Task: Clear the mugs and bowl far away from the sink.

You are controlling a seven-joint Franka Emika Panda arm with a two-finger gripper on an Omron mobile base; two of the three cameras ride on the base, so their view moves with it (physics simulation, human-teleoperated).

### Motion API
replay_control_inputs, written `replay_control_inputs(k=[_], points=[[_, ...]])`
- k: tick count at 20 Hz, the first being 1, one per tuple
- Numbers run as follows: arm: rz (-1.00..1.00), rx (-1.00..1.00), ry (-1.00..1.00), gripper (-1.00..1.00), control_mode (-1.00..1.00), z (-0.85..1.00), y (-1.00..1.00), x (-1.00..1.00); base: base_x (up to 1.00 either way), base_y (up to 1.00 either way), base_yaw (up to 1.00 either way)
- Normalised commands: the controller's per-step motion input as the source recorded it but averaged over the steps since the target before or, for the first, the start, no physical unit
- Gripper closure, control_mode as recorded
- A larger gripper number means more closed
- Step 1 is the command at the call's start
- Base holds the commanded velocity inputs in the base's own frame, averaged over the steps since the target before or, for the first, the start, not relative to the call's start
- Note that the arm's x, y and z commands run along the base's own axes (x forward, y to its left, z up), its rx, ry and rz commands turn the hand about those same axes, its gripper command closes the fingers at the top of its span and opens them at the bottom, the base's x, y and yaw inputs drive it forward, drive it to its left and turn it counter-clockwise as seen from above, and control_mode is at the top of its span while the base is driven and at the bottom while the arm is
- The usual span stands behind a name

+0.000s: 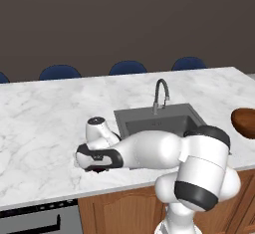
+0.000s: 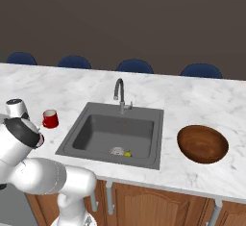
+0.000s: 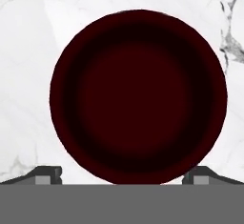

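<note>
The dark maroon mug [image 3: 138,96] stands on white marble right below my hand, seen from straight above. My gripper [image 3: 123,175] is open, with a fingertip [image 3: 47,174] on either side of the mug's near rim and no contact showing. In the left base view my hand [image 1: 97,157] hangs low over the counter, left of the sink [image 1: 159,123], and a sliver of the maroon mug [image 1: 99,170] shows under it. The red mug [image 2: 50,119] stands just left of the sink [image 2: 113,133]. The brown wooden bowl [image 2: 202,143] sits on the counter right of the sink.
A chrome faucet [image 2: 120,95] rises at the sink's back rim. A small yellow-green thing lies by the drain in the basin. Blue chair backs [image 1: 128,67] line the counter's far side. The counter's front edge [image 1: 50,198] is close below my hand, with an appliance front [image 1: 40,220] under it.
</note>
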Motion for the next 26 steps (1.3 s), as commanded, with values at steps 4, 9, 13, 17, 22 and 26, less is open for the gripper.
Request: replay_control_inputs(k=[4, 9, 13, 17, 22, 26], points=[[0.00, 0.00, 0.00, 1.00, -1.00, -0.05, 0.03, 0.01, 0.00, 0.00, 0.00], [0.00, 0.00, 0.00, 1.00, -1.00, -0.05, 0.00, 0.00, 0.00, 0.00, 0.00], [0.00, 0.00, -0.01, 1.00, -1.00, -0.06, 0.00, 0.00, 0.00, 0.00, 0.00], [0.00, 0.00, 0.00, 1.00, -1.00, -0.12, 0.00, 0.00, 0.00, 0.00, 0.00], [-0.01, 0.00, 0.03, 1.00, -1.00, -0.03, 0.00, -0.06, 0.00, 0.00, 0.00], [-0.05, -0.01, -0.18, 1.00, -1.00, 0.07, 0.04, -0.59, 0.00, 0.00, 0.00]])
